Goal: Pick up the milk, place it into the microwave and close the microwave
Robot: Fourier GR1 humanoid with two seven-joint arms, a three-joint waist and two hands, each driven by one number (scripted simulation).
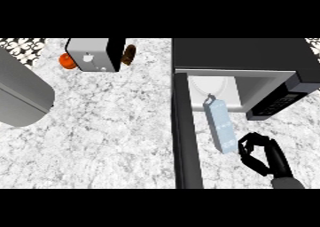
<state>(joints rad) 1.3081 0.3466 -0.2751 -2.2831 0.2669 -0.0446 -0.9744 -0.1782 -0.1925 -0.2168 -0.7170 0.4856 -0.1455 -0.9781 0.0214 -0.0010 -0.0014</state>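
Note:
The milk (pixel 220 125), a pale blue carton, lies lengthwise on the counter with its far end at the lip of the open microwave (pixel 254 55). Inside the microwave a white turntable plate (pixel 222 87) shows. The microwave door (pixel 186 133) stands open, running toward me just left of the carton. My right hand (pixel 265 156) sits beside the carton's near end, on its right. Its thumb and fingers are spread in a loose C facing the carton, with nothing between them. A big grey forearm (pixel 18 93) fills the left edge; the left hand itself is out of view.
A white and black box-shaped appliance (pixel 93 54) stands at the back left, with an orange object (pixel 69 61) on its left and a brown one (pixel 128 54) on its right. The microwave's control panel (pixel 277 103) faces right of the opening. Marbled counter (pixel 110 133) spreads between forearm and door.

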